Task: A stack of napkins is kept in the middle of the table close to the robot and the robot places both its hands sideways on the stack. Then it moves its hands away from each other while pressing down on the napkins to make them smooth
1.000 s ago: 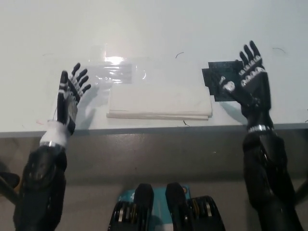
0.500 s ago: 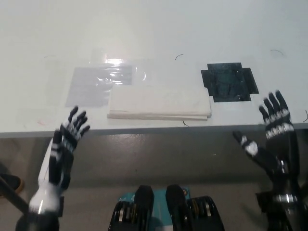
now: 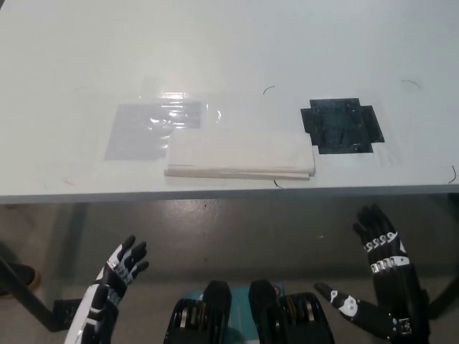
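The wide, pale white desk (image 3: 229, 50) fills the upper half of the head view, its front edge running straight across the middle. Below that edge lies the grey floor (image 3: 237, 229).

The flat white stack of folded napkins (image 3: 240, 154) rests near the desk's front edge, roughly central, its long side parallel to the edge. At about 10 o'clock from the stack, a clear, shiny plastic sheet (image 3: 150, 129) lies flat on the desk, its near corner touching or slipping under the stack; which one cannot be told. At about 2 o'clock from the stack, just beside it, sits a black cross-shaped patch (image 3: 342, 125).

The black right hand (image 3: 380, 247) hangs below the desk edge at 4 o'clock from the stack, fingers spread and holding nothing. The white left hand (image 3: 118, 276) hangs at 7 o'clock, fingers likewise apart and empty. Both are well apart from the napkins.
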Controlling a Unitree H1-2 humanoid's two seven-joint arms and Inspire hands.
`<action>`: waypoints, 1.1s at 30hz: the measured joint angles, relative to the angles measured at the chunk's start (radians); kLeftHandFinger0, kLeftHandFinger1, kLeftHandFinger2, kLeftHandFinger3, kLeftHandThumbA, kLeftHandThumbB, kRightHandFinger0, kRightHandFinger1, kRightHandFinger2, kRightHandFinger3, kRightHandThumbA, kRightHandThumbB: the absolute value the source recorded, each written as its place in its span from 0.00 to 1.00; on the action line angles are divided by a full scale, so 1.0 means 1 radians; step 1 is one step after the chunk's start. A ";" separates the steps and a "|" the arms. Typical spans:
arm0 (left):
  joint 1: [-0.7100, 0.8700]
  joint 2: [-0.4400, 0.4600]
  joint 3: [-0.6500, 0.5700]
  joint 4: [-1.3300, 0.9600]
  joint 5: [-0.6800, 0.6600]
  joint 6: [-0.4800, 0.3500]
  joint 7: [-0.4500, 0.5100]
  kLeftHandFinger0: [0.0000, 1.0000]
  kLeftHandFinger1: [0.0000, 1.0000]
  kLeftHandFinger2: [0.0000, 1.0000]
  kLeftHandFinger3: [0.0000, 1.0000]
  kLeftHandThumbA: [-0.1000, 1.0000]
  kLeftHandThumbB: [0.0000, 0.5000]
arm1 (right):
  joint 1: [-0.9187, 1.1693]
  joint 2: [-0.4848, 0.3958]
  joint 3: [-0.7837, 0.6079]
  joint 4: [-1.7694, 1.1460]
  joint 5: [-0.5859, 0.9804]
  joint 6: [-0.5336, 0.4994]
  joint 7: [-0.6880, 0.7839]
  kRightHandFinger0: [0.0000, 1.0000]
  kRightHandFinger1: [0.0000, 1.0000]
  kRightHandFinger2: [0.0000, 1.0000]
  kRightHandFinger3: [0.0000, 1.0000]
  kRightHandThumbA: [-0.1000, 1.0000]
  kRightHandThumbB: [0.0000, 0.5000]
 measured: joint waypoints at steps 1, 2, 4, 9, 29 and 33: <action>-0.006 0.001 0.000 0.015 0.001 0.001 -0.002 1.00 1.00 1.00 1.00 1.00 0.56 | -0.005 -0.003 0.000 0.017 -0.002 0.000 0.000 1.00 1.00 1.00 1.00 1.00 0.31; -0.015 0.001 0.000 0.028 0.002 0.003 -0.004 1.00 1.00 1.00 1.00 1.00 0.55 | -0.012 -0.007 -0.001 0.038 -0.005 0.000 0.000 1.00 1.00 1.00 1.00 1.00 0.30; -0.033 0.001 0.001 0.051 0.003 0.006 -0.008 1.00 1.00 1.00 1.00 1.00 0.48 | -0.028 -0.011 -0.001 0.064 -0.008 0.000 0.000 1.00 1.00 1.00 1.00 1.00 0.27; -0.076 0.001 0.005 0.078 0.003 0.012 -0.009 1.00 1.00 1.00 1.00 1.00 0.40 | -0.067 -0.014 -0.004 0.101 -0.013 0.000 0.000 1.00 1.00 1.00 1.00 1.00 0.24; -0.180 0.001 0.031 0.119 -0.011 0.134 -0.009 1.00 1.00 1.00 1.00 1.00 0.38 | -0.165 -0.026 -0.059 0.141 -0.020 0.051 -0.011 1.00 1.00 1.00 1.00 1.00 0.25; -0.180 0.001 0.034 0.119 -0.016 0.146 -0.010 1.00 1.00 1.00 1.00 1.00 0.39 | -0.164 -0.026 -0.062 0.143 -0.020 0.051 -0.011 1.00 1.00 1.00 1.00 1.00 0.26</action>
